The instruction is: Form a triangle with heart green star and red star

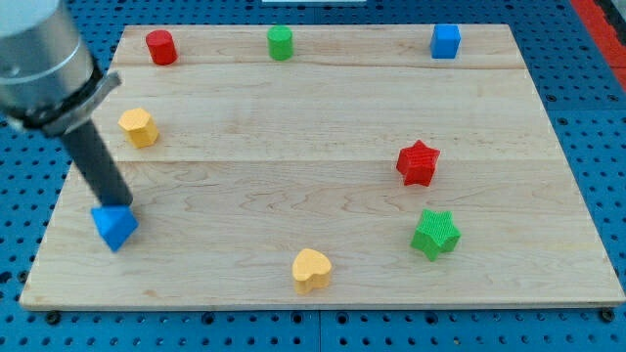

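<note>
Wooden bench (293,127) on blue pegboard. No pincer, state cannot tell; my tip (121,207) touches blue triangle (114,227). Push yellow heart (312,270) gently rightward toward red star (418,162), green star (434,234).

Yellow heart (311,270) bottom centre; green star (434,234) below red star (418,162) (right side).

Nothing here can be read: no words, labels, brands or numbers on the blocks, the rod, or the tabletop (323,147).
</note>
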`<state>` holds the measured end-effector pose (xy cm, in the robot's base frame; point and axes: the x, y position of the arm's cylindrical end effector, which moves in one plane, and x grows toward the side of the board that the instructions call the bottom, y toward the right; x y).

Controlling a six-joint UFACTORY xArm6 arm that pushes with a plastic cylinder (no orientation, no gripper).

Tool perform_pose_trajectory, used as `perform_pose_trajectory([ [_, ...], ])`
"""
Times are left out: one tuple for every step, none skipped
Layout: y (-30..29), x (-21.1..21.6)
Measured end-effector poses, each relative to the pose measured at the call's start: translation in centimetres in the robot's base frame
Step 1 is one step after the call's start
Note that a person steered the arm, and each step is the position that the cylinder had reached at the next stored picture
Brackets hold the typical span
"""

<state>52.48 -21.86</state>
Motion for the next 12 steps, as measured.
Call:
perform_pose_trajectory([
  [-0.2, 0.2],
  [5.9, -0.9],
  [12.4, 2.9],
  [13.9, 9.3],
  [16.5, 9.4],
  [20.5, 9.4],
  [24.4, 9.4],
  [27.9, 9.3],
  [29.8, 8.4],
  [23.6, 6.6],
  [19.9, 5.4],
  [22.7, 3.5],
])
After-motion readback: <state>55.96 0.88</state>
